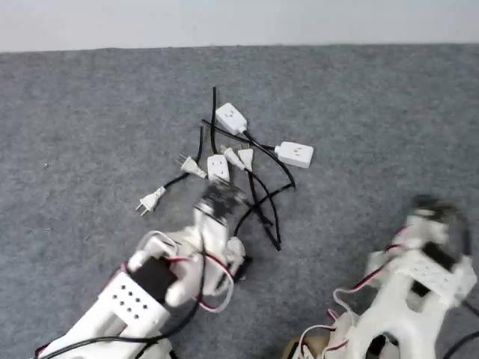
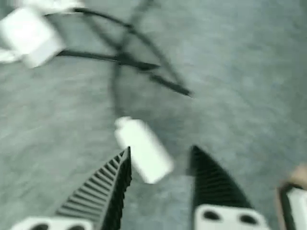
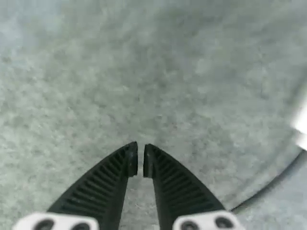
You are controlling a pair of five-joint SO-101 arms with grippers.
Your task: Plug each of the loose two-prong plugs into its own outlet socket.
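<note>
Two arms | my left gripper point(image 2: 160, 151) gapes astride an outlet socket point(image 2: 144, 149), ready to grasp | right gripper point(image 3: 140, 144) pinched empty, aside.

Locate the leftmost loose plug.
High view: the leftmost plug lies on the grey carpet, to the left of the left gripper.

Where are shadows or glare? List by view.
High view: even light, no glare, faint shadow under the left arm. Left wrist view: soft shadow beside the white connector at the left gripper. Right wrist view: flat light on carpet, no glare.
</note>
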